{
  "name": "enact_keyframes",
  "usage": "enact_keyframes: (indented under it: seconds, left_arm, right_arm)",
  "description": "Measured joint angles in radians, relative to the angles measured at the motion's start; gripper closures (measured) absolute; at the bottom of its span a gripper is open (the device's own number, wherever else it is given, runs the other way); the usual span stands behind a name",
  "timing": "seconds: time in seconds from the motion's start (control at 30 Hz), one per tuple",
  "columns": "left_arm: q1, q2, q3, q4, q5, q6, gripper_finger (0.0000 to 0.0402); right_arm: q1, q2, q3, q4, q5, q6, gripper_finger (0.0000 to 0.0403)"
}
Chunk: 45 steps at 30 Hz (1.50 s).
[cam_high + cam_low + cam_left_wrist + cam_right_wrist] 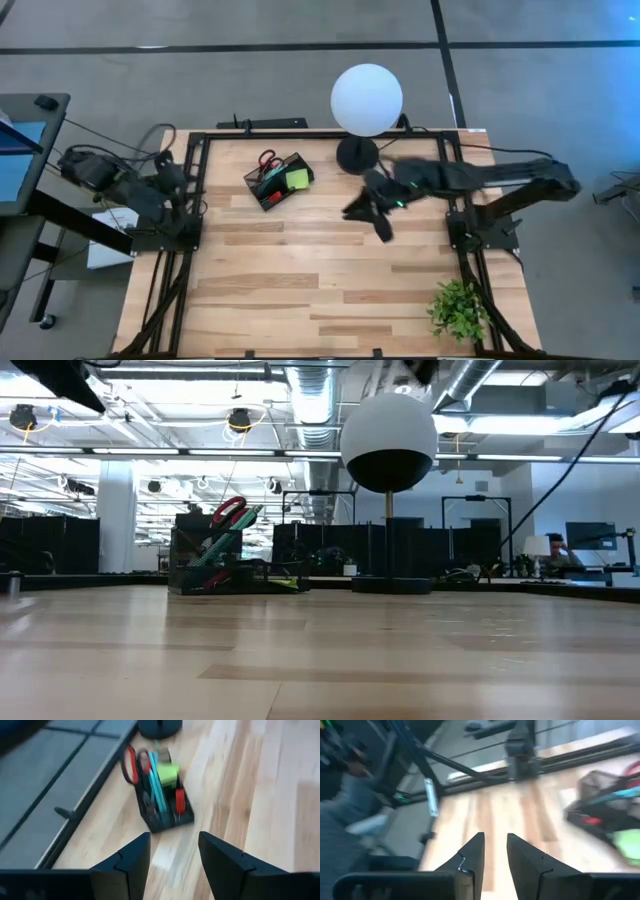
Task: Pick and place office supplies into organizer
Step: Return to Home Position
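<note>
Right gripper (495, 837) blurred near lamp (366, 100), slightly parted, holding nothing; left gripper (174, 838) parted wider, also bare. Organizer (279, 181) beside lamp, long axis diagonal.

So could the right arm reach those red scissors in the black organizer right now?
Probably yes. The right gripper hangs open near the organizer, only bare tabletop lies between them, and the red-handled scissors stick up uncovered.
</note>
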Motion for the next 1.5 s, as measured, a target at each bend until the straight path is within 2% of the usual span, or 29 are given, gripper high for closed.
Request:
enact_keyframes:
  seconds: [0.1,0.17,0.23,0.33,0.37,0.4,0.43,0.5,0.6,0.7,0.8,1.0,1.13,1.27,1.37,1.5]
  left_arm:
    - [0.000,-0.110,-0.020,0.056,-0.035,0.026,0.0237]
    - [0.000,-0.201,-0.063,0.130,-0.048,0.065,0.0237]
    - [0.000,-0.295,-0.133,0.257,-0.037,0.115,0.0237]
    - [0.000,-0.421,-0.287,0.543,0.051,0.255,0.0237]
    - [0.001,-0.452,-0.307,0.584,0.116,0.318,0.0237]
    - [0.004,-0.456,-0.296,0.598,0.225,0.360,0.0237]
    - [0.004,-0.453,-0.302,0.690,0.283,0.386,0.0237]
    - [0.004,-0.452,-0.339,0.884,0.303,0.472,0.0237]
    - [0.003,-0.456,-0.368,1.047,0.307,0.607,0.0237]
    - [0.004,-0.454,-0.371,1.024,0.230,0.636,0.0237]
    - [0.004,-0.452,-0.373,1.011,0.222,0.636,0.0237]
    - [0.004,-0.459,-0.470,1.066,0.167,0.638,0.0237]
    - [0.004,-0.458,-0.515,1.078,0.129,0.605,0.0237]
    - [0.003,-0.475,-0.498,1.063,0.117,0.607,0.0237]
    - [0.003,-0.536,-0.466,1.020,0.119,0.617,0.0237]
    - [0.004,-0.549,-0.508,1.052,0.173,0.649,0.0237]
  right_arm:
    - [0.108,-0.102,-0.045,-0.072,0.200,-0.053,0.0326]
    - [0.173,-0.182,-0.091,-0.077,0.274,-0.065,0.0326]
    - [0.228,-0.269,-0.151,-0.045,0.338,-0.099,0.0326]
    - [0.270,-0.409,-0.271,0.042,0.425,-0.132,0.0326]
    - [0.271,-0.455,-0.325,0.074,0.438,-0.138,0.0326]
    - [0.270,-0.500,-0.389,0.120,0.441,-0.151,0.0326]
    - [0.269,-0.539,-0.460,0.187,0.438,-0.166,0.0326]
    - [0.264,-0.608,-0.613,0.369,0.408,-0.202,0.0326]
    - [0.230,-0.658,-0.795,0.625,0.315,-0.228,0.0326]
    - [0.187,-0.696,-0.914,0.741,0.273,-0.177,0.0326]
    - [0.157,-0.713,-0.987,0.783,0.259,-0.137,0.0326]
    - [0.118,-0.721,-1.047,0.786,0.257,-0.126,0.0326]
    - [0.097,-0.782,-1.050,0.777,0.257,-0.174,0.0326]
    - [0.053,-0.926,-1.051,0.615,0.257,-0.175,0.0326]
    - [0.025,-1.056,-1.051,0.443,0.257,-0.142,0.0326]
    - [0.020,-1.205,-1.051,0.335,0.259,-0.146,0.0326]
